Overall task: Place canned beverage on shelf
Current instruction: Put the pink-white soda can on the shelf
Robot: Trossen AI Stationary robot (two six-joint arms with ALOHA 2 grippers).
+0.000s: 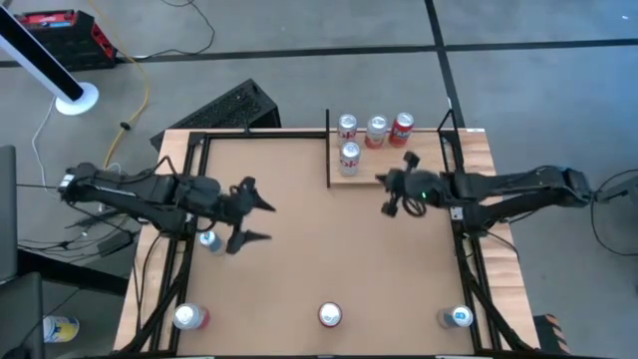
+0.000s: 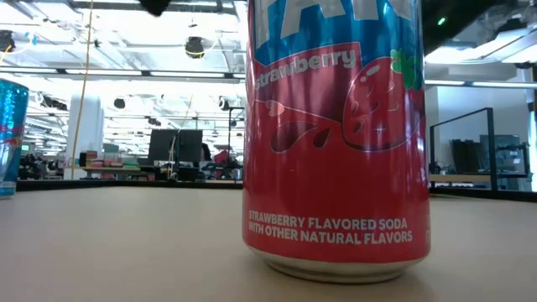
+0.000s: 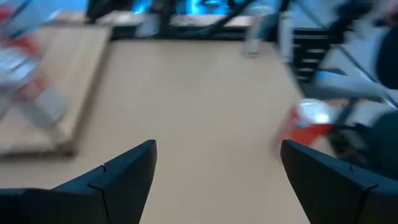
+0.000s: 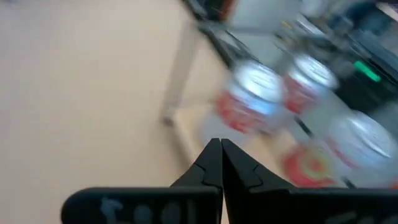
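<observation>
cans first: four already stand on the shelf (image 1: 399,165), a pale wood board at the table's far edge, right of centre. three sit in a row along the shelf's back, the fourth (image 1: 350,156) in front of them near the shelf's left end.

going left to right from the shelf as landmark: the left gripper (image 1: 249,212) is well left of the shelf over bare table, fingers spread wide, holding nothing. just beside it, on its near-left side, stands a loose can with a blue top (image 1: 208,239). judgement: that can is likely the next pick.

along the table's near edge, well apart from the shelf, three more cans wait: a red one (image 1: 188,317) far left, a red one (image 1: 330,315) about under the shelf's left end, a blue one (image 1: 459,317) below its right end.

the right gripper (image 1: 395,195) hangs just in front of the shelf, fingers pressed together, empty.

progress, as a judgement: about half done, four placed, four left.

readable text: the low view's near can (image 2: 336,143) says "strawberry" and "strawberry flavored soda with other natural flavors". brand is cropped.
</observation>
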